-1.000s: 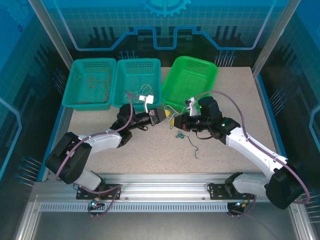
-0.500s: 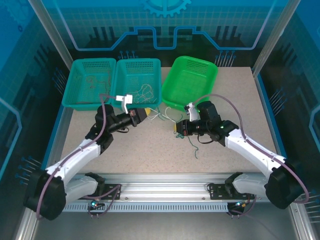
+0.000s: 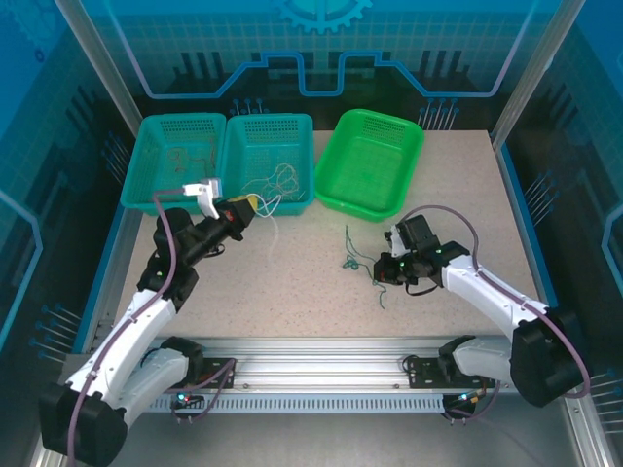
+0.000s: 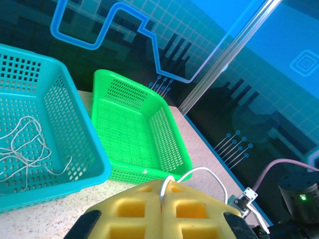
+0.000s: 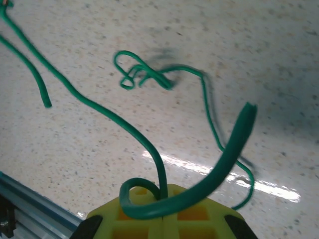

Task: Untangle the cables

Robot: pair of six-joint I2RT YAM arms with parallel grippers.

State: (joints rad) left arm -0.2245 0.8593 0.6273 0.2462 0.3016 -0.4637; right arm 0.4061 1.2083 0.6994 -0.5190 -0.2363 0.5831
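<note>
Pinching a white cable (image 4: 202, 169) between yellow pads pressed tight together, the left claw (image 4: 162, 188) sits just in front of the middle teal basket (image 3: 268, 131), where more pale wires (image 3: 278, 180) lie loose on the mesh floor. Low over the speckled surface (image 3: 292, 292), right of centre, the right claw (image 5: 164, 193) is clamped on a dark green cable (image 5: 233, 144). That cable trails in loops and a small tangle before the green basket (image 3: 375, 126), well apart from the white one.
</note>
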